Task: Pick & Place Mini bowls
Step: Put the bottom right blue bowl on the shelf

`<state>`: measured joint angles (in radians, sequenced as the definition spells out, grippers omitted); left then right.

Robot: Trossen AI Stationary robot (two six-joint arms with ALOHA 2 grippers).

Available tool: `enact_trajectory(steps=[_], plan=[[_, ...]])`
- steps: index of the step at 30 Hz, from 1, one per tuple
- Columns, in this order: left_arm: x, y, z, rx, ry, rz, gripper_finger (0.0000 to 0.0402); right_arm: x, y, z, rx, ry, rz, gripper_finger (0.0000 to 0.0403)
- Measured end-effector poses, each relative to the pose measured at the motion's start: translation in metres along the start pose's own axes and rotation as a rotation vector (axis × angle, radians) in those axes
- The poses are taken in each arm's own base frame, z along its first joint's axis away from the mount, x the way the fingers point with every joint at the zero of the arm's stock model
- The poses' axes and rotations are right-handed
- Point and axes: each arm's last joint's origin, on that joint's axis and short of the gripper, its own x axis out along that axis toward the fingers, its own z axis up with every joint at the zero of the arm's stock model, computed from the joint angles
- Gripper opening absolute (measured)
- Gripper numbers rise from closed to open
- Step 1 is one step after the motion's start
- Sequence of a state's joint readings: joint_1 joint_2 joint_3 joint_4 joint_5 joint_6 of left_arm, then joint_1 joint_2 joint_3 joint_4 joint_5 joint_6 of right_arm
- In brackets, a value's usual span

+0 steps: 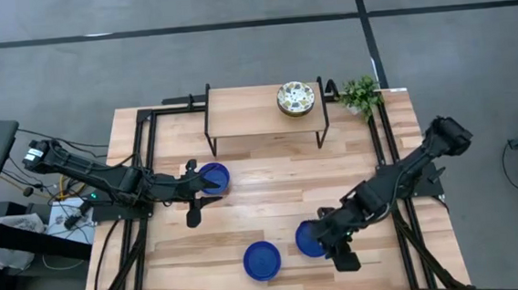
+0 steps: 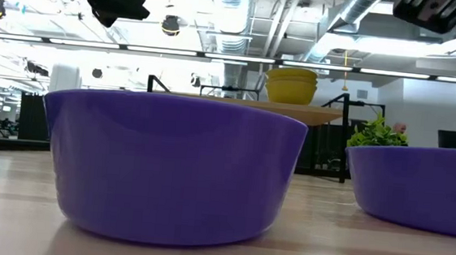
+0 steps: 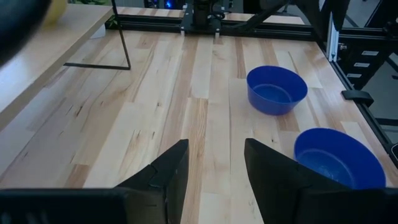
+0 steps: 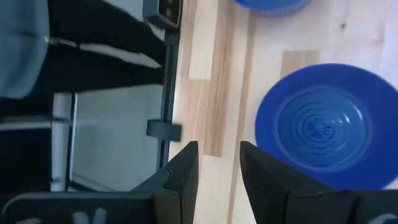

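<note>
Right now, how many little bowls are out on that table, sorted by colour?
Blue bowls: 3, one by the left arm, one near the front edge, one by the right arm.
Speckled floral bowls: at least 1, on the small raised shelf; it may be a stack, cannot tell from above.
Total: 4 positions visible.

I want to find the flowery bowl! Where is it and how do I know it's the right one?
Look at the raised wooden shelf along the table's far edge. The speckled floral bowl sits on it, near the small green plant. It is the only patterned bowl; the three others lie lower on the table and are plain blue.
</note>
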<state>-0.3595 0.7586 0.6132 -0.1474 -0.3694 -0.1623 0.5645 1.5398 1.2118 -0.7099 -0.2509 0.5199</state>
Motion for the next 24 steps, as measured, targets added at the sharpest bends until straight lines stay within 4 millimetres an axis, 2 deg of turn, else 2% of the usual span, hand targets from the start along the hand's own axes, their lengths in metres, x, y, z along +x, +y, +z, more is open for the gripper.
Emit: enact_trajectory(steps=[4,12,19,24], plan=[[0.000,0.000,0.000,0.000,0.000,0.000,0.0154,0.012,0.003,-0.003,-0.096,0.045,0.006,0.0107],[0.000,0.000,0.001,-0.003,-0.007,-0.001,0.0154,0.039,0.006,-0.009,-0.404,0.126,-0.027,0.0107],[0.000,0.000,0.001,-0.005,-0.013,-0.002,0.0154,0.059,-0.004,-0.011,-0.490,0.205,-0.088,0.0107],[0.000,0.000,0.002,-0.007,-0.017,-0.003,0.0154,0.069,-0.009,-0.016,-0.484,0.283,-0.109,0.0107]])
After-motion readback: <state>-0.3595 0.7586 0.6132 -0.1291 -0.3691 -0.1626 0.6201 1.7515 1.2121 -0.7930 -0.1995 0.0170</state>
